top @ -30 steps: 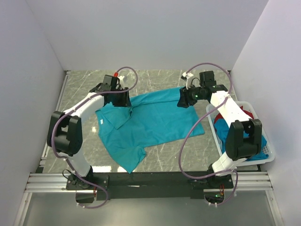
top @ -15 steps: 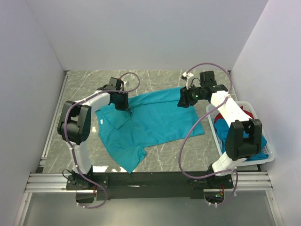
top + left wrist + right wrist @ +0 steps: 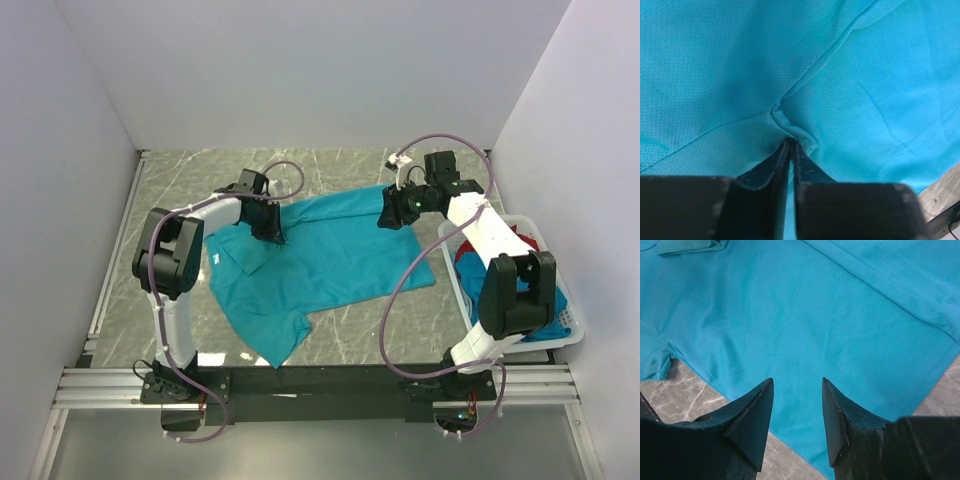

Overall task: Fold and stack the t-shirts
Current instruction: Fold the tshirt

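Grey marble table [image 3: 330, 165], white walls on three sides. Teal shirt [image 3: 320, 250] spread flat mid-table, one sleeve pointing toward the near edge, collar area folded over at left.

Left gripper [image 3: 268, 228] down on the shirt's upper-left part, jaws pinched together on a small ridge of teal cloth [image 3: 790, 131]. Right gripper [image 3: 392, 215] over the shirt's far right edge, jaws apart, nothing between them.

White basket [image 3: 572, 335] at right edge of table, close beside the spread shirt; red shirt [image 3: 520, 240] and blue shirt [image 3: 555, 300] inside, partly hidden by the right arm. Purple cables looping off both arms above the cloth.

Against a second ago: left arm came down onto the shirt's upper-left part; jaws then apart, now closed on fabric. Right arm unmoved, same gap.

Left wrist view shows the pinch and the creases running out from it. Right wrist view shows open fingers [image 3: 752, 412] above flat cloth, hem and bare marble at the corner. Top view shows both sets of fingertips.
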`<action>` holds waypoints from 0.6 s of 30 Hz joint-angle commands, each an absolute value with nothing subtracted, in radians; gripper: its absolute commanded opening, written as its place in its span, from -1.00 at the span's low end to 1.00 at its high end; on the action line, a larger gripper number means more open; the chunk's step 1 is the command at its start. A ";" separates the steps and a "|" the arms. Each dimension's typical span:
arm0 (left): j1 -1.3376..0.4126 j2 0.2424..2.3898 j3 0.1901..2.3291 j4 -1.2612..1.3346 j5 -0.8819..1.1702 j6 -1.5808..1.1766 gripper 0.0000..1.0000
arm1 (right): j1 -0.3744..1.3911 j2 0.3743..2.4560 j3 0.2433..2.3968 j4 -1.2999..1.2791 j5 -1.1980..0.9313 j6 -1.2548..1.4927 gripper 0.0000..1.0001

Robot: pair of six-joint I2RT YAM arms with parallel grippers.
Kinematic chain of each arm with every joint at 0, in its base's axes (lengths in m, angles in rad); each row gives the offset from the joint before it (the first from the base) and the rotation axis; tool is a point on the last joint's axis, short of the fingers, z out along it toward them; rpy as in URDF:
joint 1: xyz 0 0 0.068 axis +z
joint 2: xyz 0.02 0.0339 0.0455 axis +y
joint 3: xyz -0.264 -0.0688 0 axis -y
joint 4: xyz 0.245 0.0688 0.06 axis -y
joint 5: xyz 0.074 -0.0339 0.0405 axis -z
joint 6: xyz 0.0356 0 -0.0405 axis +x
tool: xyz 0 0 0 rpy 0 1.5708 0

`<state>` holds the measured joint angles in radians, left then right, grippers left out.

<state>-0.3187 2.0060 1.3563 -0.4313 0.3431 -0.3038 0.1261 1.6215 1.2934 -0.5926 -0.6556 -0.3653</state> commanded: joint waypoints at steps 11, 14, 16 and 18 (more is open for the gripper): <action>-0.197 1.675 1.269 -0.281 0.227 -0.368 0.09 | 0.141 1.863 1.520 -0.667 -0.458 -0.367 -0.41; -0.117 1.637 1.203 -0.253 0.225 -0.409 0.04 | 0.141 2.000 1.679 -0.722 -0.373 -0.388 -0.58; -0.078 1.626 1.169 -0.241 0.225 -0.442 0.01 | 0.144 2.069 1.805 -0.770 -0.299 -0.397 -0.61; -0.026 1.624 1.131 -0.224 0.242 -0.459 -0.08 | 0.147 2.153 1.876 -0.797 -0.246 -0.400 -0.61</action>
